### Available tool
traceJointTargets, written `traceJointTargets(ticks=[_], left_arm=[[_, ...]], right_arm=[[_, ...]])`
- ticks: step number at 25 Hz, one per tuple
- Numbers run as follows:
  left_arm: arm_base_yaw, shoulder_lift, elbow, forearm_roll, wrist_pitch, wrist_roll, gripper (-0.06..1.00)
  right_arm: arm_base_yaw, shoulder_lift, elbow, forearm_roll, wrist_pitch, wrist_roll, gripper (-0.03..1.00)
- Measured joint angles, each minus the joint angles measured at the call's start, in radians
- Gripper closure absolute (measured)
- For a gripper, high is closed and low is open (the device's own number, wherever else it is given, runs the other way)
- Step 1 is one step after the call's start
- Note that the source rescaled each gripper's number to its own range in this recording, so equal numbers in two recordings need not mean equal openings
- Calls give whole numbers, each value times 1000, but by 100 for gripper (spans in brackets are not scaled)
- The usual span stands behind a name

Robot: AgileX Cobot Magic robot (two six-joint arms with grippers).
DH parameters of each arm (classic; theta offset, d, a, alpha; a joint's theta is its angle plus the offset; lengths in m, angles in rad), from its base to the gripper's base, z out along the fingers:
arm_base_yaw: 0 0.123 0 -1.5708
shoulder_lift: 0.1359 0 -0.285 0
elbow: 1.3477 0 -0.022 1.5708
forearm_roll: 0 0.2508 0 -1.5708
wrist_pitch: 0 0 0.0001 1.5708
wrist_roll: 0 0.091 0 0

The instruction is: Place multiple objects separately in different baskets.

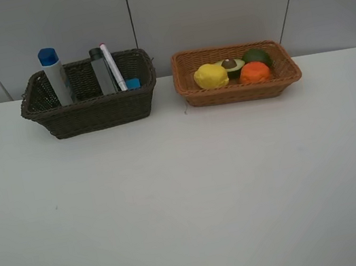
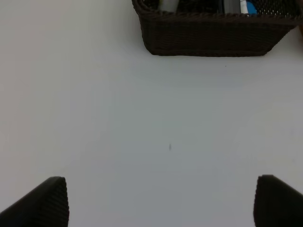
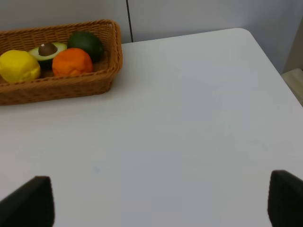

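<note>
The dark brown basket [image 1: 92, 114] stands at the back left and holds the white bottle with blue cap [image 1: 55, 77], the dark green bottle [image 1: 102, 72], the white pink-tipped marker [image 1: 112, 66] and the eraser's blue end [image 1: 133, 84]. The orange-tan basket [image 1: 239, 88] at the back right holds the lemon [image 1: 210, 75], halved avocado [image 1: 231, 65], lime [image 1: 257, 57] and orange [image 1: 254, 72]. Neither gripper shows in the exterior view. My left gripper [image 2: 161, 201] is open and empty over the table, short of the dark basket [image 2: 208, 35]. My right gripper [image 3: 161, 203] is open and empty, apart from the tan basket [image 3: 61, 85].
The white table [image 1: 190, 200] runs from the baskets to the front. Its right edge and rounded back corner [image 3: 246, 35] show in the right wrist view. A grey panelled wall [image 1: 210, 3] stands behind the baskets.
</note>
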Motion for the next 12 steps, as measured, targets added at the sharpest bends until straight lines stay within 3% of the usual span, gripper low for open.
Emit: traceJointTargets(ticks=[12], left_arm=[[0,0,0,0,0,0,-5]], right_arm=[[0,0,0,2,0,0,-2]])
